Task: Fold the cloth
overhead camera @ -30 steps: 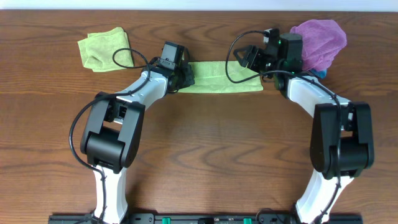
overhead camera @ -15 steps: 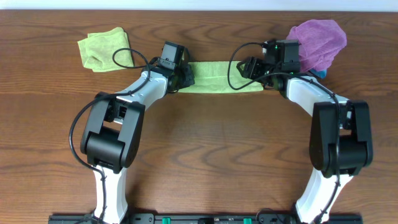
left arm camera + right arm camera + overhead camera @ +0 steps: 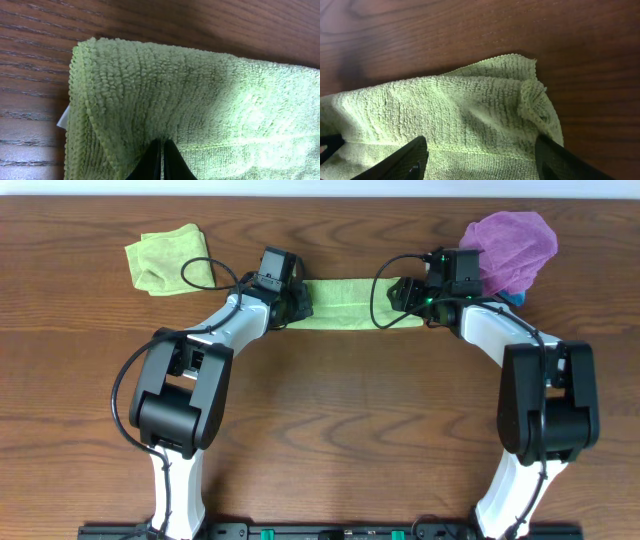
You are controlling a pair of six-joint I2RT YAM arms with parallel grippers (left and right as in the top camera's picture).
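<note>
**Folded green cloth held by the left arm**

At the counter's [image 3: 330, 410] far left lies a crumpled second green towel [image 3: 160, 258], well apart from the work. The cloth [image 3: 345, 302] lies mid-counter as a long folded strip between the two arms. The left tool [image 3: 161, 146] is clenched on its left end, where the pile puckers into a ridge running to the tips. A small white tag [image 3: 62, 120] pokes out at that edge, and its face cannot be read. The right tool [image 3: 482, 162] stands released, its fingers spread wide over the cloth's rumpled right corner. A purple cloth [image 3: 512, 242] is bunched at the far right. A second ago the right tool sat higher, beside the purple cloth; it has since come down onto the strip's end. The left arm has not moved.
</note>
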